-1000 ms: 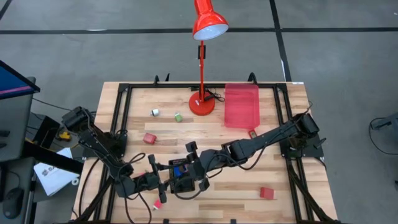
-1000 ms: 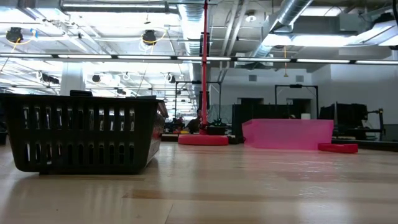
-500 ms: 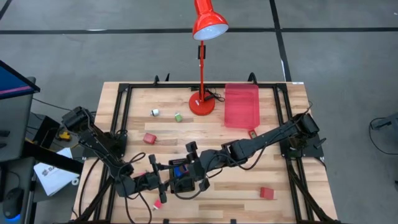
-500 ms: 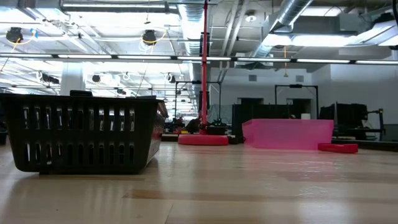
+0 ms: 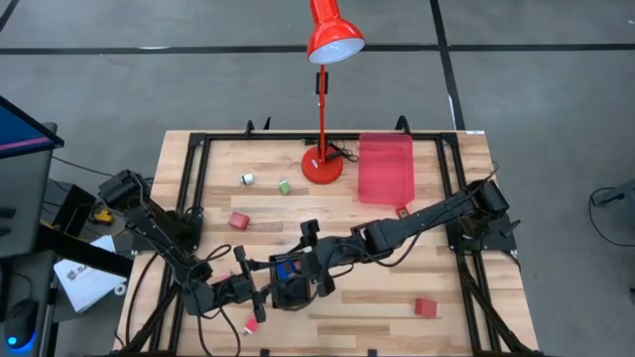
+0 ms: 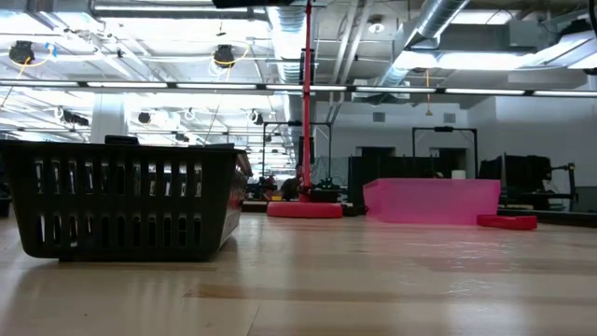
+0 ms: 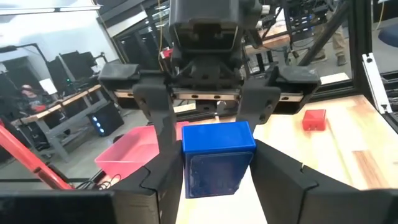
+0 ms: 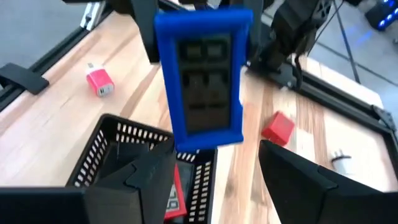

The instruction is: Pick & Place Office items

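A flat blue item with a dark panel point(image 5: 288, 266) point(image 8: 199, 81) hangs over the black basket point(image 5: 295, 295) point(image 6: 121, 201), between both grippers. My left gripper point(image 7: 217, 186) point(image 5: 270, 285) reaches in from the table's left and is shut on it. My right gripper point(image 8: 217, 155) point(image 5: 300, 266) comes from the right, tipped down over the basket, its open fingers on either side of the item's nearer end with a gap showing. Loose on the wood lie red blocks point(image 5: 238, 220) point(image 5: 426, 307), a green piece point(image 5: 285, 186), a white piece point(image 5: 246, 179) and a pink piece point(image 5: 252, 324). A red piece point(image 8: 177, 193) lies in the basket. My left gripper pinches the blue item's two side edges point(image 7: 186, 171) between its fingers, coming in roughly level from the table's left. The item is lifted clear above the basket and stands upright, its broad face toward the right wrist camera.
The red desk lamp's base point(image 5: 321, 164) and the translucent red tray point(image 5: 386, 167) stand toward the far edge, with a small red piece point(image 5: 405, 212) near the tray. Black frame rails run along the table's sides. Bare wood lies right of the basket.
My right gripper has shifted slightly toward the table's far edge. A dark part of an arm now shows at the top edge of the low view. The blue item has stayed over the basket.
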